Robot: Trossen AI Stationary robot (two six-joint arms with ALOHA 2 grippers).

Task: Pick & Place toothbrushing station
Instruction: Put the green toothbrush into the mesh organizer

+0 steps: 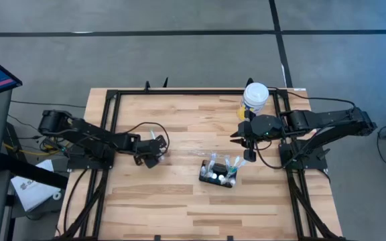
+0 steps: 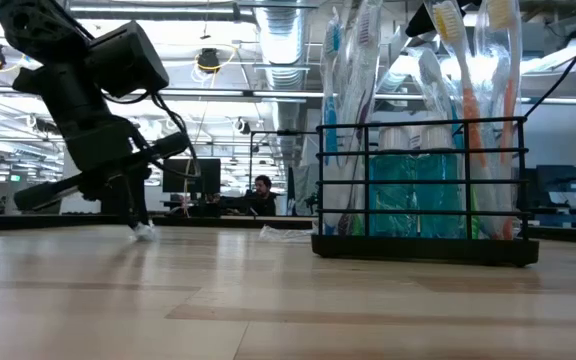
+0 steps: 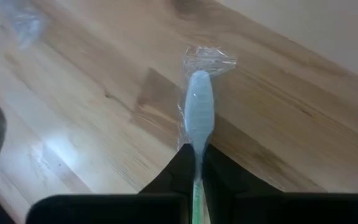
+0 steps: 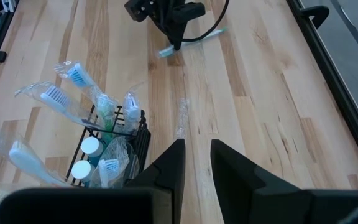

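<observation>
Evenly and brightly lit from overhead. Ceiling lamps [image 2: 208, 60] blown out to white in the low view, with glare washing the room behind. Soft sheen on the wooden table [image 3: 61, 155] in the left wrist view, a pale bright patch near the dark fingers [image 3: 179, 171]. Short, faint shadows under the arms from above. Nearest boards blurred in the low view; wrapped toothbrush [image 3: 197, 112] slightly soft. Mild bending of straight lines toward the edges.

One toothbrushing station [image 1: 218, 175], several wrapped toothbrushes [image 3: 197, 115], one tub [image 1: 254, 96], two grippers.
</observation>
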